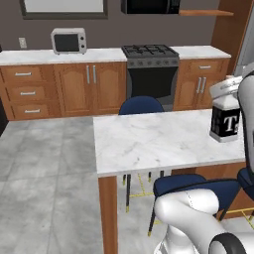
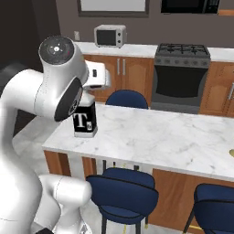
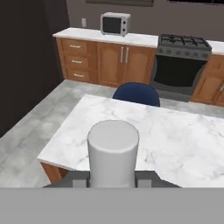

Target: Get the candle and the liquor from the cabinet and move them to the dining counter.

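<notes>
My end effector (image 2: 93, 93) grips the liquor (image 2: 85, 119) by its neck, bottle held clear of the marble tabletop (image 2: 160, 137).

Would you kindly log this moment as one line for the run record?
liquor: held in the air | end effector: above bottle, gripping it | stool: behind counter

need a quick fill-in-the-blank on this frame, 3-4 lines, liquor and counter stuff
1. The liquor is held upright, clear of the ______ counter.
2. Its black label carries a white letter ______.
3. The stool tucked in at the counter's far side is ______ in colour.
4. On the back worktop, left of the stove, sits a white ______.

Missing words: dining; T; navy blue; microwave
</notes>
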